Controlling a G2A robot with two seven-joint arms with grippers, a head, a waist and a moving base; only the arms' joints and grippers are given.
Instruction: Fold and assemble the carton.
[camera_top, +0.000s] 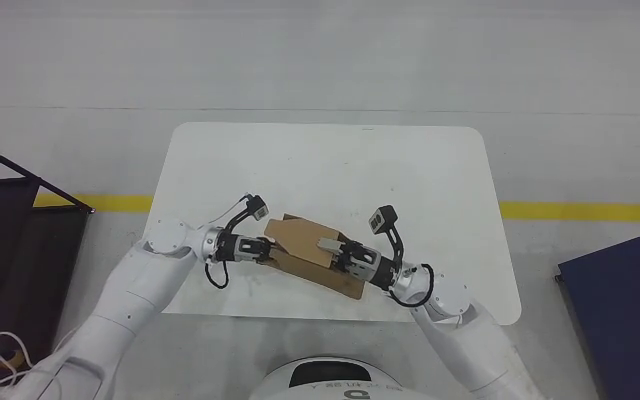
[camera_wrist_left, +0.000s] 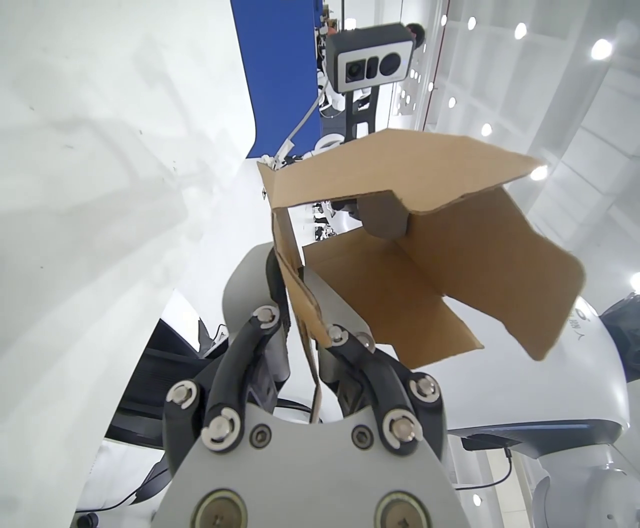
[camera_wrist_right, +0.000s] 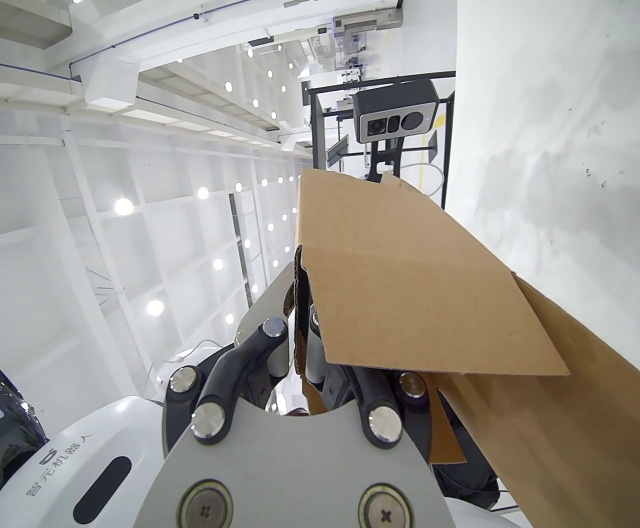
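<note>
The left gripper (camera_wrist_left: 300, 307) is clamped on a thin edge of the carton (camera_wrist_left: 450, 250), its 2 fingers nearly together with only the cardboard wall between them. The right gripper (camera_wrist_right: 303, 320) is pinched in the same way on a wall edge at the opposite end of the carton (camera_wrist_right: 400, 280), with a loose flap lying over its far finger. In the top view the left gripper (camera_top: 268, 252) and the right gripper (camera_top: 345, 262) carry the carton (camera_top: 305, 250) between them, tilted and seemingly lifted over the near part of the white table (camera_top: 400, 170). The left wrist view looks into an opened hollow whose end flaps splay outward. This looks like the stage where the body is squared up and the flaps are not yet folded in. The next move probably calls for 1 gripper to hold firm while the other lets go and presses a flap inward without crushing the shape.
</note>
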